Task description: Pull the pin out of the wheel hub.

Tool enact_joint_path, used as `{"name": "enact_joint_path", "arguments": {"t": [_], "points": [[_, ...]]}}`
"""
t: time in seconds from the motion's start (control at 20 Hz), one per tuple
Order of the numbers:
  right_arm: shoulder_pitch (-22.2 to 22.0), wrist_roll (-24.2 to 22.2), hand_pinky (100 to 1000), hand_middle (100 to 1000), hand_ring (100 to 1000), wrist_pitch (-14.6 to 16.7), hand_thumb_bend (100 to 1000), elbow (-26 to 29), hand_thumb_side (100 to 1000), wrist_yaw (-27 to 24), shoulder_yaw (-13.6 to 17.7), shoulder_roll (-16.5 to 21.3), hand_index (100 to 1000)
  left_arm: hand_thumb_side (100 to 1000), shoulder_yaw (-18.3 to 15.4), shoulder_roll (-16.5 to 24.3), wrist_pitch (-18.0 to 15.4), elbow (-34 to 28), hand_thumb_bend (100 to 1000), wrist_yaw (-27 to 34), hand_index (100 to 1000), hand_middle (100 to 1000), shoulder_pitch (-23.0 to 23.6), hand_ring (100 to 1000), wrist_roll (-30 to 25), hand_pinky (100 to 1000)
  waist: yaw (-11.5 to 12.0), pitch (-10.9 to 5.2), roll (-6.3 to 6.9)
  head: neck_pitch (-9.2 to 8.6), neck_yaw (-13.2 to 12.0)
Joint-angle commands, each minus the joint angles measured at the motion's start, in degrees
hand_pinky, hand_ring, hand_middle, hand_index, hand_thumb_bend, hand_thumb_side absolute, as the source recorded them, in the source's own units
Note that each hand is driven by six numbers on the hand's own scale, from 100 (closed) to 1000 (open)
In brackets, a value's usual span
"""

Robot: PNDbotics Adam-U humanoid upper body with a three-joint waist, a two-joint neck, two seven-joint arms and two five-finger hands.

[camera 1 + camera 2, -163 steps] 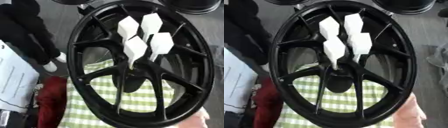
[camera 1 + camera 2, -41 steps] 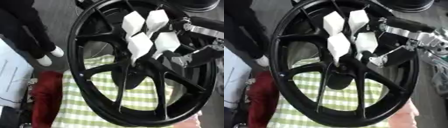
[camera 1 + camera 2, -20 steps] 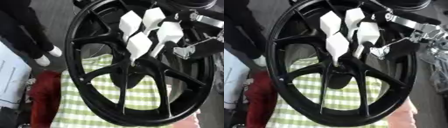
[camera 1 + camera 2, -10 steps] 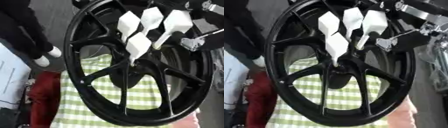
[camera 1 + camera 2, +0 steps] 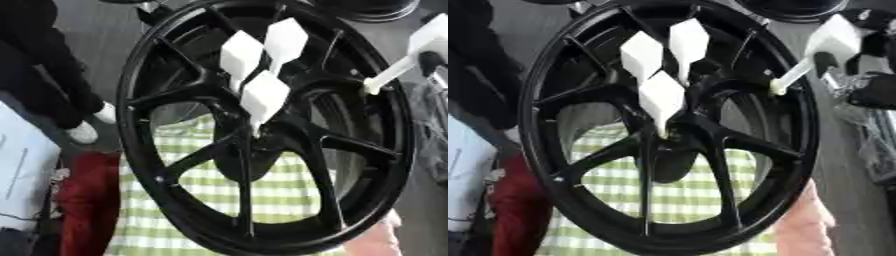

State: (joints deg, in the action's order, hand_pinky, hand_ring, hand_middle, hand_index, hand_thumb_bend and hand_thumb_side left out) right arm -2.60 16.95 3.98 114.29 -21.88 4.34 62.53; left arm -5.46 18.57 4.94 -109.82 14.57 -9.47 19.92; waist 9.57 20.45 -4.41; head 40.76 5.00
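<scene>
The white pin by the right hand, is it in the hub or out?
Out. That pin is clear of the hub, over the rim; three pins remain in.

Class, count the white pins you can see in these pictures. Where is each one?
4. Three pins stand in the hub: upper left, upper middle and lower centre. The fourth is out, at the right hand by the rim. None seems hidden.

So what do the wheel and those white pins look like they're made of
The wheel looks like cast metal with a glossy black painted finish: its rim and spokes catch soft highlights. The white pins look like matte plastic, possibly printed: flat, evenly white faceted heads on thin stems, no shine. The pulled pin looks the same. The look alone leaves both open.
</scene>
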Motion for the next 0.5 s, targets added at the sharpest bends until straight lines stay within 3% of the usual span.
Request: {"name": "enact_joint_path", "arguments": {"t": [0.05,0.2,0.4,0.45,0.5], "points": [[-3.38,6.63,618,181,278,1.18,100,0.30,419,-2.67,7.95,-5.87,396,889,-0.97,0.55,-0.21,-1.30,236,-0.39,714,878,0.05,872,0.79,563,-0.44,-0.94,0.30,-0.94,-1.00],[-6.83,12.00,622,179,276,1.11,100,0.30,436,-5.39,13.09,-11.94,392,893,-1.08,0.36,-0.15,-1.27,237,-0.45,714,879,0.21,872,1.01,563,-0.81,-0.85,0.36,-1.18,-1.30],[-9.33,17.79,625,180,276,0.50,100,0.30,443,-8.52,17.95,-16.37,393,894,-1.19,0.26,-0.12,-1.29,238,-0.54,714,879,0.30,873,1.12,563,-1.07,-0.73,0.28,-1.55,-1.16],[-10.18,19.48,628,189,279,-0.19,100,0.30,519,-8.94,19.19,-17.44,396,894,-1.21,0.26,-0.10,-1.29,238,-0.58,714,879,0.33,873,1.13,564,-1.11,-0.68,0.26,-1.57,-1.21],[-10.95,21.29,630,184,280,-1.04,100,0.30,443,-8.92,20.40,-18.35,397,895,-1.25,0.27,-0.09,-1.28,238,-0.62,714,879,0.37,873,1.15,564,-1.17,-0.64,0.23,-1.58,-1.29]]}}
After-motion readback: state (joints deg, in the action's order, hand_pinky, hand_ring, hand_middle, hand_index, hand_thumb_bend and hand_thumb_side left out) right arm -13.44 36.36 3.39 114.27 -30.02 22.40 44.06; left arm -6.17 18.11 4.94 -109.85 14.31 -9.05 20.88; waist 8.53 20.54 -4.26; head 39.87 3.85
